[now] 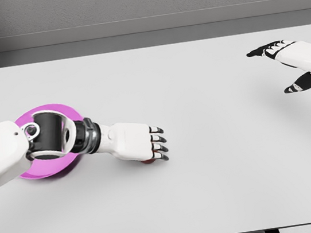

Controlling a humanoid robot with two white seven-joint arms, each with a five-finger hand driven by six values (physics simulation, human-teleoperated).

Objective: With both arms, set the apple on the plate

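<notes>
Head view: I see the left hand (137, 141) lying palm-down over the apple (148, 161), only a red sliver visible beneath the fingers (158, 140); whether it is gripped, I cannot tell. The magenta plate (69, 110) sits under the left forearm. The right hand (301, 61) hovers far right, fingers spread, holding nothing.

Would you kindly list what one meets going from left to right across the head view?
Round magenta plate → white left hand with a sliver of red apple showing beneath it → white right hand with black fingers spread, near the right edge.
</notes>
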